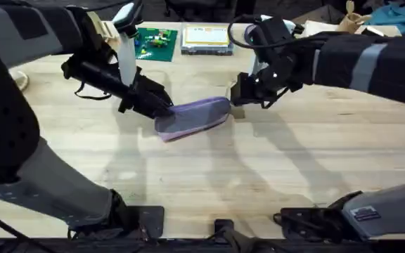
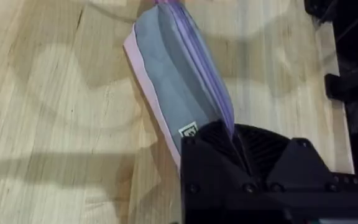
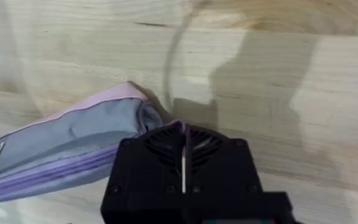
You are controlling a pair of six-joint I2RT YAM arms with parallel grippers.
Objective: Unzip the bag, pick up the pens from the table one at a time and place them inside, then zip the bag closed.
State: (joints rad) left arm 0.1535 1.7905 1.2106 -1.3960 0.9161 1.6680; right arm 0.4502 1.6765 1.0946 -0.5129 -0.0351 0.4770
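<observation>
The lavender bag [image 1: 192, 117] lies slanted on the wooden table [image 1: 273, 169], its zipper line running closed along its length. My left gripper [image 1: 162, 107] is shut on the bag's left end; in the left wrist view the bag [image 2: 173, 74] runs away from the black fingers [image 2: 260, 155], which pinch the zipper edge. My right gripper [image 1: 236, 98] sits at the bag's right end. Seen from the right wrist, the right gripper [image 3: 182, 129] is shut on a thin lavender tab at the end of the bag [image 3: 73, 140]. The pens are out of view.
A green board with small bricks [image 1: 153, 41] and a flat clear box [image 1: 206, 39] sit at the table's far edge behind the bag. Brown paper items [image 1: 354, 17] lie at the back right. Bare wood stretches in front of the bag.
</observation>
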